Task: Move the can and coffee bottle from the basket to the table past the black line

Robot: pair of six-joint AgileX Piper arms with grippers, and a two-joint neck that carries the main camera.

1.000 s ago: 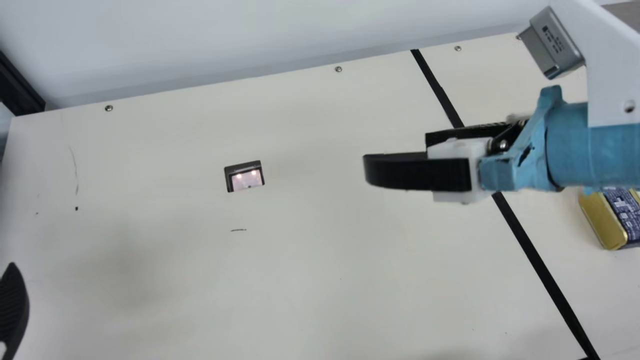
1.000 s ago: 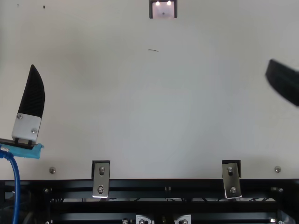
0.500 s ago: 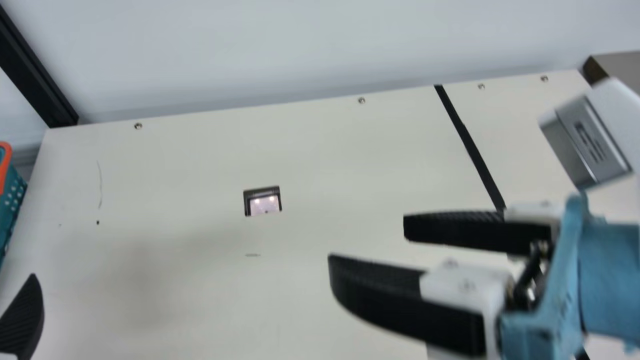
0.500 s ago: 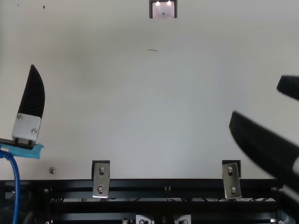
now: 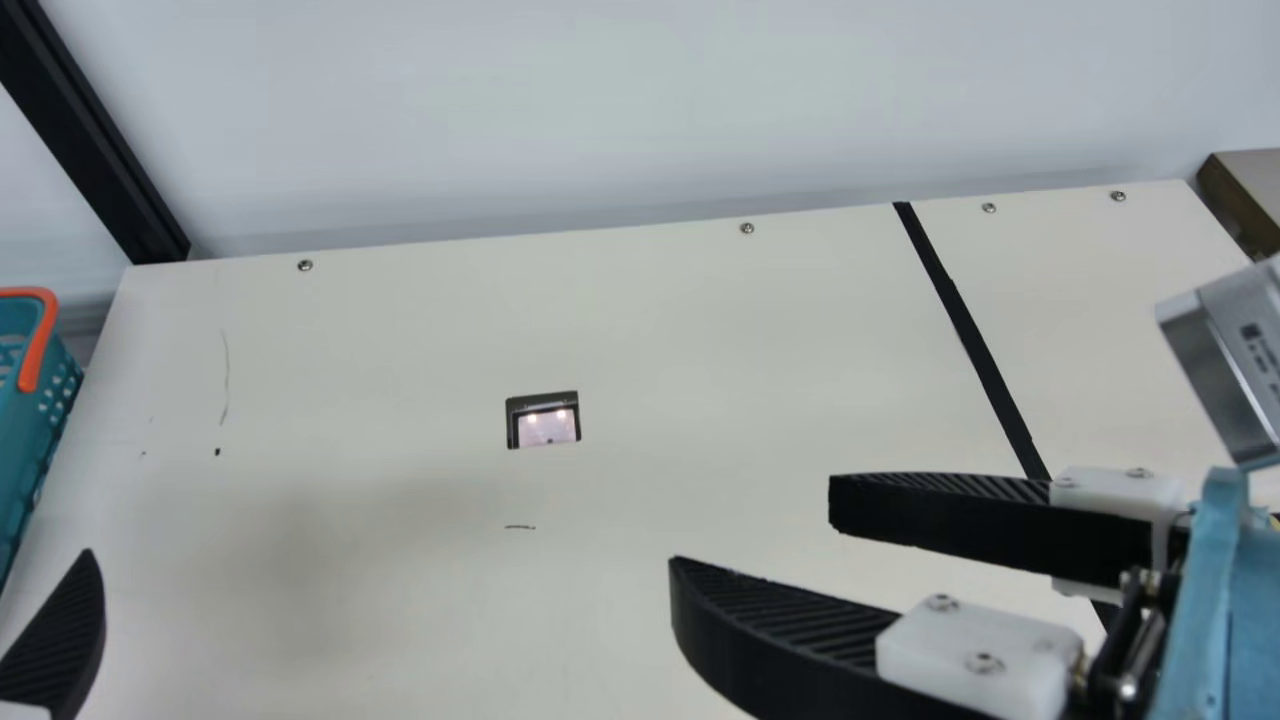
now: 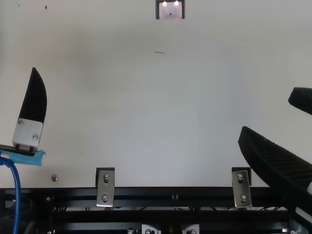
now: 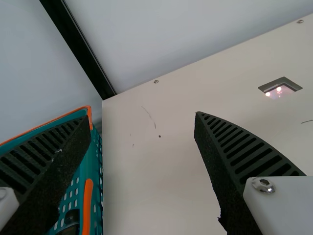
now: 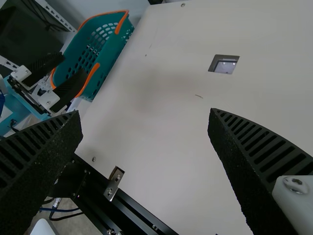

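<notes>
In the main view, the right end effector (image 5: 754, 528) is seen at the lower right, held wide with its two ribbed fingers well apart. It is set above the cream table (image 5: 650, 350), with part of it overlapping the black line (image 5: 975, 340), which is slanted down the right side of the frame. Of the left end effector (image 6: 34, 97), one finger is shown at the left of the top view, pointed up the frame. A wide gap is seen between both its fingers in the left wrist view, and nothing is held in either end effector.

The teal basket (image 5: 25, 400) is placed at the left edge of the main view, beside the table, its orange handle (image 5: 38, 340) tilted along the rim. A dark item (image 7: 71, 218) is glimpsed at the basket in the lower left of the left wrist view; whether it is the coffee bottle cannot be told. A yellow patch (image 5: 1275, 521) is partly hidden behind the right arm at the right edge of the main view, beyond the black line; whether it belongs to the can cannot be told. A dark-framed inset (image 5: 543, 425) is set in the table near mid-frame.
</notes>
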